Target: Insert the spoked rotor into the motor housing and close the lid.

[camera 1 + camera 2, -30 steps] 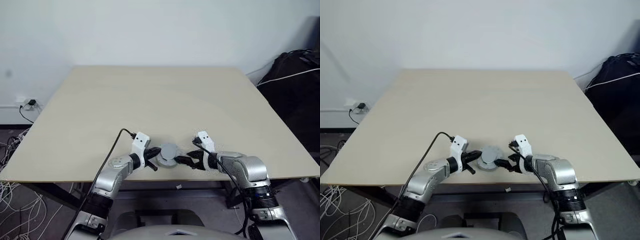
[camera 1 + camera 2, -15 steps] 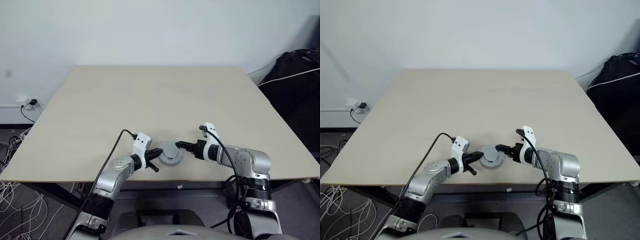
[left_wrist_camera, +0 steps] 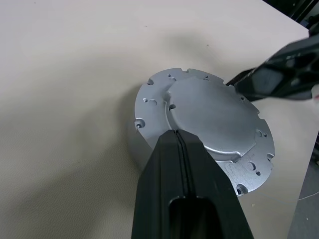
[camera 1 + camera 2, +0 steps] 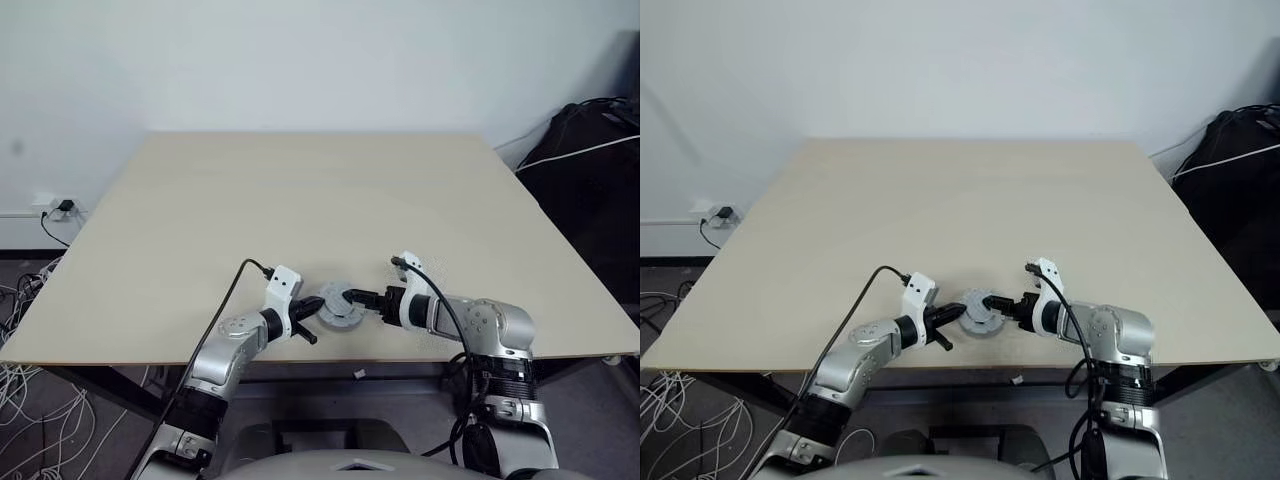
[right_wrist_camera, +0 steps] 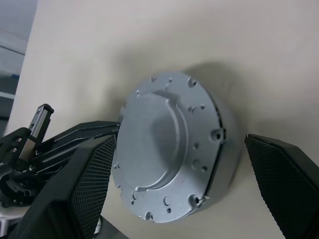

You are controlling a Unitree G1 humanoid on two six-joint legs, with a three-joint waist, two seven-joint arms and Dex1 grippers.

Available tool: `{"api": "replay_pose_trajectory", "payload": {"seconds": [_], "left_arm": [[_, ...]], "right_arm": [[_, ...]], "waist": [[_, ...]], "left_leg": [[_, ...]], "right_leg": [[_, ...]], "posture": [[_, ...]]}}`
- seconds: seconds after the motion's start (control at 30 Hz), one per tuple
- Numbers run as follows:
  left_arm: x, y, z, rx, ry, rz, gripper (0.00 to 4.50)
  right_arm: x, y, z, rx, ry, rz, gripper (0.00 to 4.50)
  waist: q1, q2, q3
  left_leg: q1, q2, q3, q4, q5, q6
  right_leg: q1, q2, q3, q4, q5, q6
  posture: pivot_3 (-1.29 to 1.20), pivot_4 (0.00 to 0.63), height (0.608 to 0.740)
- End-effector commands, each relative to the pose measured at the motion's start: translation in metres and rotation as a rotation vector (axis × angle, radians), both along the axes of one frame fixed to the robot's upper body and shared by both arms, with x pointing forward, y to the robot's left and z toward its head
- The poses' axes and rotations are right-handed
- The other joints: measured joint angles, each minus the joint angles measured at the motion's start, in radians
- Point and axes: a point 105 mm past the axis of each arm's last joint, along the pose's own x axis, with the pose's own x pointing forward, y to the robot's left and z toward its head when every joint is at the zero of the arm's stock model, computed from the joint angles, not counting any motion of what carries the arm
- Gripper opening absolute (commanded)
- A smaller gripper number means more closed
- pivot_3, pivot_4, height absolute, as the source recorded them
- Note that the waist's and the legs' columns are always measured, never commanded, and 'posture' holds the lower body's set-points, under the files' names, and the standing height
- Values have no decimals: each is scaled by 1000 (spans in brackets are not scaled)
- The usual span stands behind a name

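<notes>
Since a second ago the right gripper [image 4: 358,297] has shifted a little at the right side of the motor housing [image 4: 342,308], its wrist turned slightly; the left arm has kept its place. Its jaws stand spread wide, one finger to each side of the housing, and in the right wrist view neither pad [image 5: 92,172] can be told to touch the metal. The left gripper [image 3: 177,142] has its jaws pressed together into one black wedge whose tip is at the side edge of the housing. The lid, a silvery disc with a raised centre plate and small holes round the rim, sits flat on the housing, which lies on the counter [image 4: 300,200] near its front edge, between the two grippers. A black bag [image 4: 590,170] sits off the counter beyond the right arm
</notes>
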Motion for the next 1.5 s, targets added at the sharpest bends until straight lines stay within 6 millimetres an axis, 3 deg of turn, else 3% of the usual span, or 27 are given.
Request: {"api": "replay_pose_trajectory", "payload": {"seconds": [0.03,0.43,0.9,1.3,1.4,1.5], "left_arm": [[-7,-3,-7,9,34,-21,0],[-7,-2,-6,12,32,-15,0],[-10,0,-8,14,37,-12,0],[-12,-1,-8,14,41,-17,0],[-12,-1,-8,13,42,-19,0],[-11,-2,-8,12,41,-20,0]], "right_arm": [[2,6,7,24,-19,11,4467],[-7,17,-3,76,76,47,4467],[-19,34,12,313,103,103,4467],[-20,38,11,336,81,48,4467],[-21,40,11,335,80,52,3909],[-21,41,12,340,76,51,2938]], "waist": [[0,0,0],[-7,0,0],[-13,1,0],[-14,1,0],[-13,1,0],[-14,1,0]], "left_leg": [[0,0,0,0,0,0],[0,0,0,0,0,0],[0,0,0,-1,0,0],[0,1,0,-1,0,0],[-1,1,0,-1,0,0],[-1,1,0,-2,0,0]], "right_leg": [[0,0,0,0,0,0],[0,0,0,0,0,0],[-1,0,0,0,0,0],[-1,0,0,0,0,1],[-1,0,0,0,0,1],[-2,0,0,0,0,1]], "posture": [[0,0,740],[0,0,740],[0,0,740],[0,0,740],[0,0,740],[0,0,740]]}}
